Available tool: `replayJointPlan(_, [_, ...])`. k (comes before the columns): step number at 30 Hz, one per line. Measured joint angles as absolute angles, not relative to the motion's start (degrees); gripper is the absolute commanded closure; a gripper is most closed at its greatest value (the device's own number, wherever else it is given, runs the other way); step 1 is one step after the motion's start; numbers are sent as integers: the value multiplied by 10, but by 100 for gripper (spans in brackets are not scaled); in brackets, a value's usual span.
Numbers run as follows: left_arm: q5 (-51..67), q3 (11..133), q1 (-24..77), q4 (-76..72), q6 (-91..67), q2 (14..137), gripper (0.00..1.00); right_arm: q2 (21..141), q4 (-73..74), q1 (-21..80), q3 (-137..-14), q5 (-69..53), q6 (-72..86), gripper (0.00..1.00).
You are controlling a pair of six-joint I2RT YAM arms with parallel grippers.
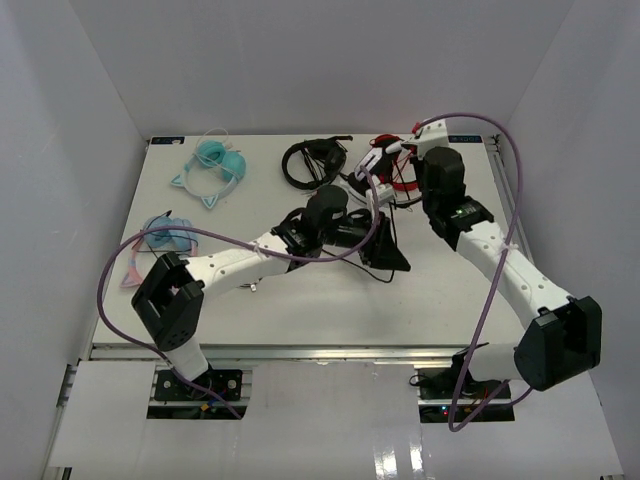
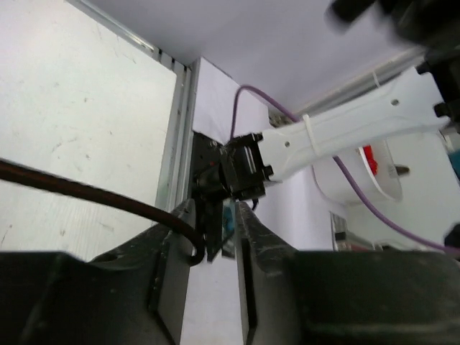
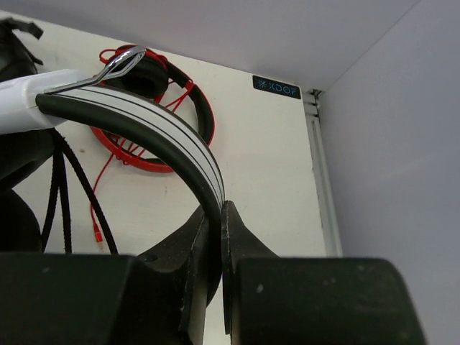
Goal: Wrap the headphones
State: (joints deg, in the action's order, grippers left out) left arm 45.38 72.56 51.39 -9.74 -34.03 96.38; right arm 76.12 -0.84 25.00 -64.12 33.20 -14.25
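Headphones (image 1: 372, 163) being held at far side of table (image 1: 200, 290), next to red pair (image 3: 209, 118).
R gripper (image 3: 221, 215) is clamping headband (image 3: 158, 136); cable (image 2: 86, 192) is running btwn L gripper (image 2: 213, 237) fingers, can't tell if pinched.

1. Right claw (image 3: 219, 210) at 6 o'clock, jaws pinched tight on the white headphones (image 3: 154, 123) at the headband.
2. Band arcs from the claw up to 10 o'clock, with black padding underneath.
3. Red headphones (image 3: 154, 73) lie on the tabletop (image 3: 266, 165) at 11 o'clock, behind the band.
4. Black cable (image 3: 63, 194) runs in three strands at 8 o'clock.
5. Dark label (image 3: 276, 85) at 1 o'clock.
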Motion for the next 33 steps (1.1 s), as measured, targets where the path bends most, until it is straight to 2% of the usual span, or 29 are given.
replayJointPlan(4, [362,613,560,-171,-304,932,37,747,83,190,-693,243,-40,92])
replayJointPlan(8, [264,512,590,-246,-221,917,32,710,152,172,-708,110,30,92])
replayJointPlan(15, [155,471,595,-318,-75,954,32,639,193,108,-712,-191,81,92])
replayJointPlan(21, [105,425,588,-356,-14,989,31,588,184,39,-743,-390,105,92])
replayJointPlan(26, [96,361,578,-379,32,987,29,562,162,25,-759,-467,114,92])
replayJointPlan(33, [72,375,574,-357,149,989,28,559,165,16,-760,-512,113,92])
